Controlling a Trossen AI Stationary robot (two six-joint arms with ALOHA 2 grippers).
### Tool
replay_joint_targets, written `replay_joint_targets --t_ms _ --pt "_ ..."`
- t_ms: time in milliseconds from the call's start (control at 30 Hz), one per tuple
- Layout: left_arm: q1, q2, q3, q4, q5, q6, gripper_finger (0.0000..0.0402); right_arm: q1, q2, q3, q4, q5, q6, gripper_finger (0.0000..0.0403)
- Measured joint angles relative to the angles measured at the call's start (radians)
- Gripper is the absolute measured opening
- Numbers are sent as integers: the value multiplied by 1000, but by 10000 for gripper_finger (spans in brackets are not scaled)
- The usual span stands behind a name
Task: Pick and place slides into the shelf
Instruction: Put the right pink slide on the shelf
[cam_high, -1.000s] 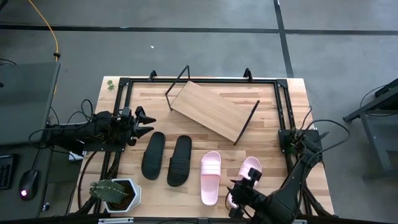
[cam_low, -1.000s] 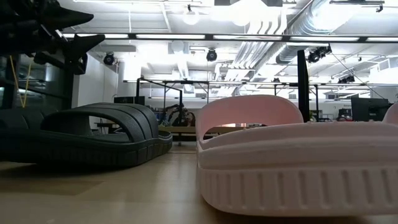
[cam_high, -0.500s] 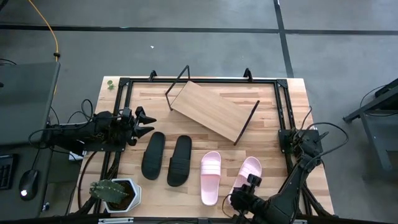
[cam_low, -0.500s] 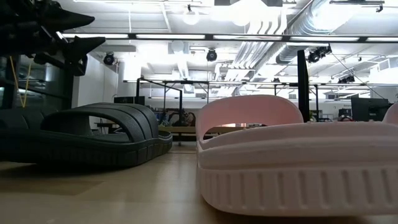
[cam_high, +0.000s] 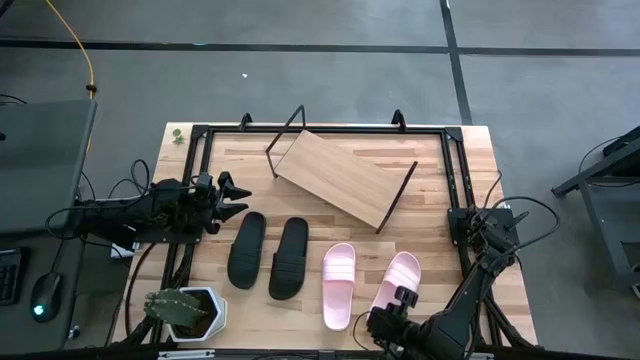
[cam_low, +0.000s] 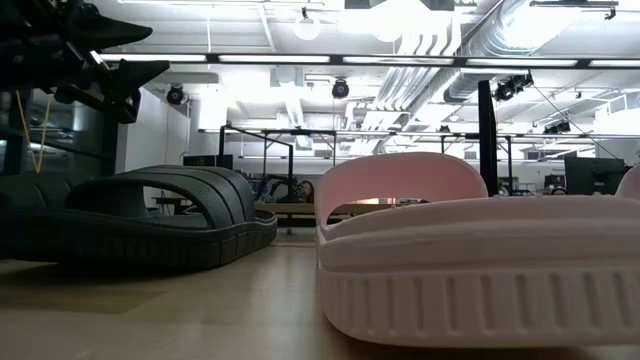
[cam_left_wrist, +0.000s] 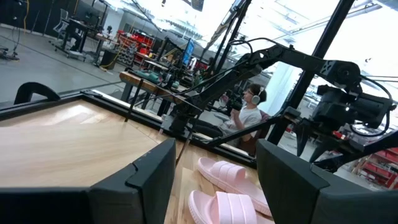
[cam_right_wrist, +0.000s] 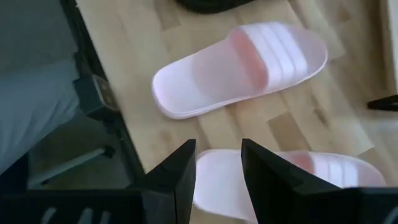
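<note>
Two black slides (cam_high: 246, 249) (cam_high: 289, 258) and two light pink slides (cam_high: 338, 285) (cam_high: 398, 280) lie sole-down in a row on the table's near half. The shelf (cam_high: 342, 177), a light board with black wire ends, stands slanted at the far middle. My right gripper (cam_high: 402, 297) hangs open at the near edge, above the heel end (cam_right_wrist: 217, 180) of the right pink slide (cam_right_wrist: 292, 171); the other pink slide (cam_right_wrist: 242, 65) lies beyond. My left gripper (cam_high: 243, 198) waits open at the left, beside the black slides, facing the shelf board (cam_left_wrist: 68, 143).
A potted plant (cam_high: 185, 312) stands at the near left corner. Black frame rails (cam_high: 455, 170) run along the table's left, far and right sides. In the left wrist view, a person (cam_left_wrist: 247, 113) sits in the room beyond the table. Bare wood shows between the shelf and the slides.
My right gripper has drawn back toward the table's near edge, from over the right pink slide's heel part to its very end. The slides and the shelf lie as before.
</note>
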Motion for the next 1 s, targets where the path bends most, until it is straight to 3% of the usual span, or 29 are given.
replay_joint_targets --t_ms 233,433,700,1000 --pt "0 0 0 -24 0 -1 205 14 15 0 -16 -39 1 118" --pt "0 0 0 -24 0 -1 205 11 75 0 -131 -144 46 118" --pt "0 0 0 -28 0 -1 205 -7 139 0 -125 -241 -4 119" --pt "0 0 0 -37 0 -1 205 -34 141 0 -125 -233 -46 120"
